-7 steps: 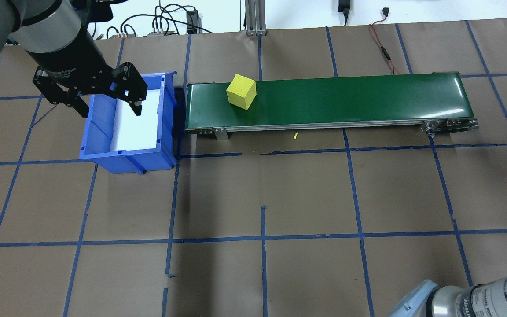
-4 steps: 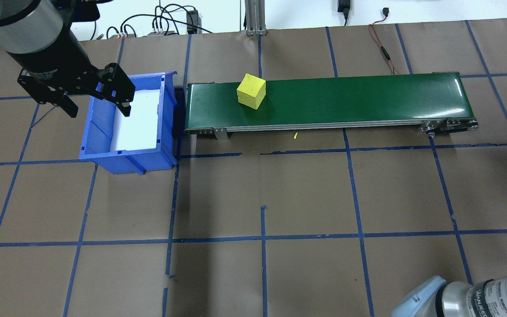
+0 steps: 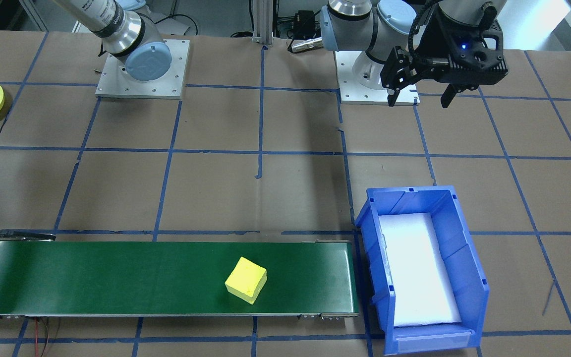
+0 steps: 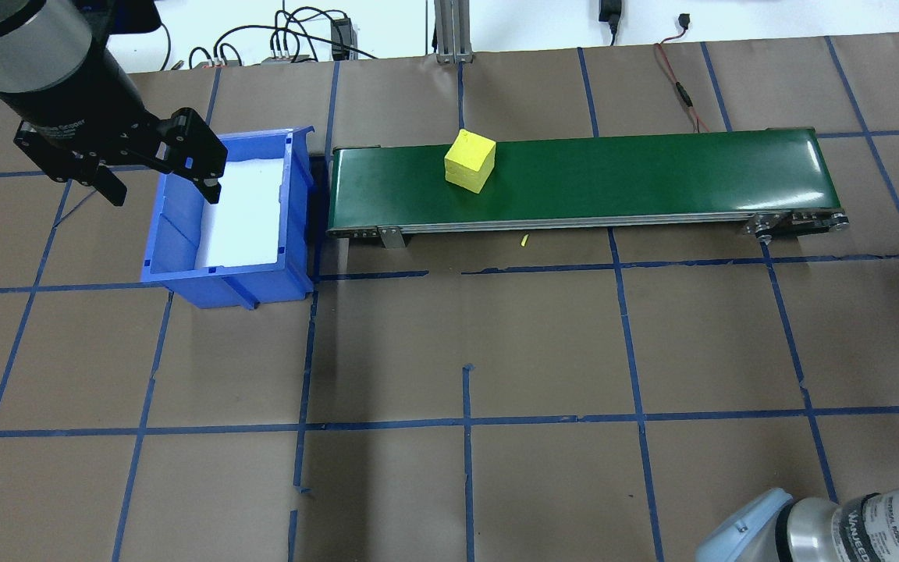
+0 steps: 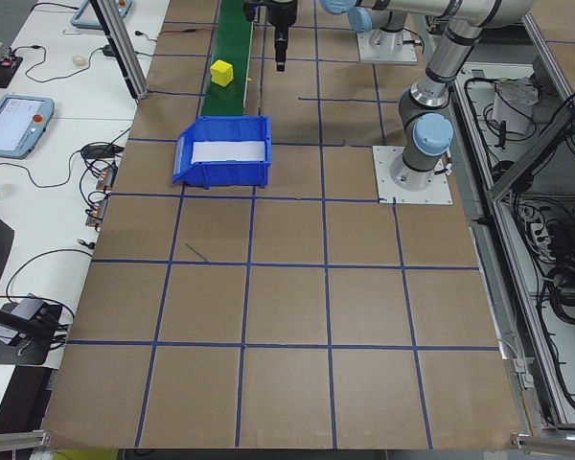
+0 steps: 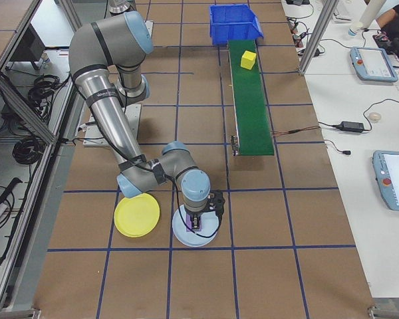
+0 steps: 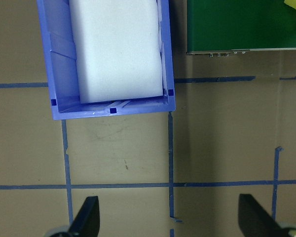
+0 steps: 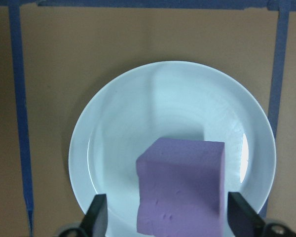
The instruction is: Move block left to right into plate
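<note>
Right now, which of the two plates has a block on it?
The pale blue plate under the right hand: a purple block sits on it. The yellow plate beside it carries nothing.

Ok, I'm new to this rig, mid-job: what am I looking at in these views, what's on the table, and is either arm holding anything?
Two robot arms work at a paper-covered table. Two cameras look down on it from opposite sides, two look along it from its ends, and one sits on each wrist. On the table are a green conveyor belt carrying a yellow block, a blue bin at the belt's end, a yellow plate, and a pale plate bearing a purple block. The left gripper hangs by the bin, fingers apart, holding nothing. The right gripper is over the pale plate, fingers open either side of the purple block.
</note>
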Controlling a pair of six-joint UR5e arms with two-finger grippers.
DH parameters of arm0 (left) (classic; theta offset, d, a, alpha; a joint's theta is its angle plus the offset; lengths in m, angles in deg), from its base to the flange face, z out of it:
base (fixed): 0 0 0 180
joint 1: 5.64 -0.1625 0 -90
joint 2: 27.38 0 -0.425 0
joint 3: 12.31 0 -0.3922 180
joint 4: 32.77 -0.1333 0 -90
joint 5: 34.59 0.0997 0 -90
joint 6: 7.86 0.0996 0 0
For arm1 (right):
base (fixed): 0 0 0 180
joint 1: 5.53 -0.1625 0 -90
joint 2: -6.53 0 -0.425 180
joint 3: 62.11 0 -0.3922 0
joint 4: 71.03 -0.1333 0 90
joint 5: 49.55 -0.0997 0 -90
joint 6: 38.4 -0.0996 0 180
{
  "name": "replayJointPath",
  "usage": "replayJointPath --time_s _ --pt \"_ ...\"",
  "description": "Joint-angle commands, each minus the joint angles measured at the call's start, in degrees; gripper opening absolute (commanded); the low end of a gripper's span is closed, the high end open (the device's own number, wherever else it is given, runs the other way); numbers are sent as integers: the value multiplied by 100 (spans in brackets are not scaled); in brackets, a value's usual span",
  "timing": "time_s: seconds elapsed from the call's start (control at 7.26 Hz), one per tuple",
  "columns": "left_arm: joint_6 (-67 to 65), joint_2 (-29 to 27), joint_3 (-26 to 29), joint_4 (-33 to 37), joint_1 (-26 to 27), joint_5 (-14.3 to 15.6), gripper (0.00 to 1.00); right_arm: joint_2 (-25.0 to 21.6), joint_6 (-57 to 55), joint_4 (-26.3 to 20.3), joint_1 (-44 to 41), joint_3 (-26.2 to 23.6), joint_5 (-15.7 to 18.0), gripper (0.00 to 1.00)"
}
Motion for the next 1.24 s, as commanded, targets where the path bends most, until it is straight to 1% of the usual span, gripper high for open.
replayJointPath --time_s 0.0,0.14,0.28,0.41,0.55,0.69,0.83,0.96,1.1 --pt "42 -43 -115 -5 -16 4 100 -142 -40 -38 -8 8 -126 100" --pt "42 -35 -168 -5 -16 13 100 -360 -40 -117 -77 8 -423 100" --pt "42 -44 -168 -13 -16 4 100 -702 -49 -396 -348 -18 -757 100" --pt "42 -44 -168 -66 -16 13 100 -949 -380 -643 -812 -18 -995 100" --pt "34 -44 -168 -92 -25 13 100 -960 -905 -654 -1382 -27 -1485 100" --pt "42 -70 -186 -232 -16 13 100 -1012 -1632 -636 -1796 -10 -1846 100" --pt "42 -70 -194 -242 -16 -5 100 -1013 -2031 -584 -2244 -18 -1858 100" --pt "16 -79 -212 -233 -7 -5 100 -1013 -2140 -644 -2675 -18 -1772 100" --pt "-1 -105 -221 -242 2 -5 100 -1004 -2889 -558 -3062 -27 -1806 100"
